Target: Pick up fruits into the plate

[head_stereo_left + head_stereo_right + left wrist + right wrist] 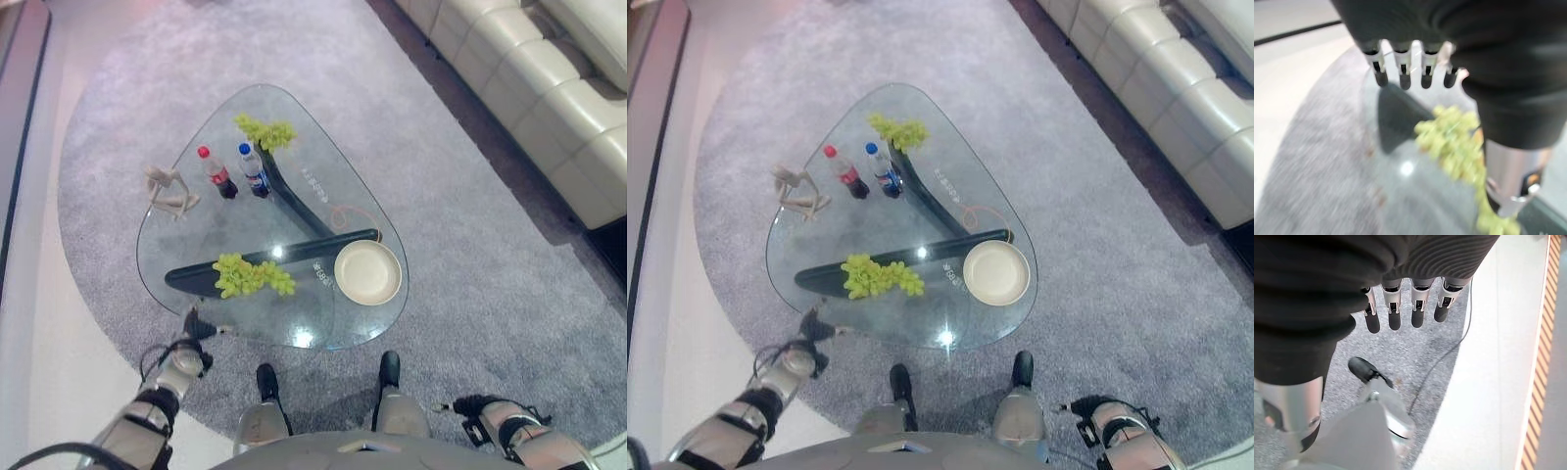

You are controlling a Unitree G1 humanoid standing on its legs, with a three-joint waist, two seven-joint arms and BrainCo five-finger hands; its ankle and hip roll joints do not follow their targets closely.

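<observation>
Left hand (193, 327) fingers straight, empty, hovering at worktop (211, 225) edge near 7 o'clock, just short of near grapes (252, 277). Right hand (1400, 308) fingers relaxed, empty, hanging low over carpet at 5 o'clock. Plate (367, 272) at 4 o'clock, empty. Far grapes (265, 131) at 12, two bottles (235, 170) beside them.

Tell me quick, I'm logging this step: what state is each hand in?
Left hand: open, holding nothing, near the table edge by the closer grapes.
Right hand: open, holding nothing, low at the robot's side.
</observation>
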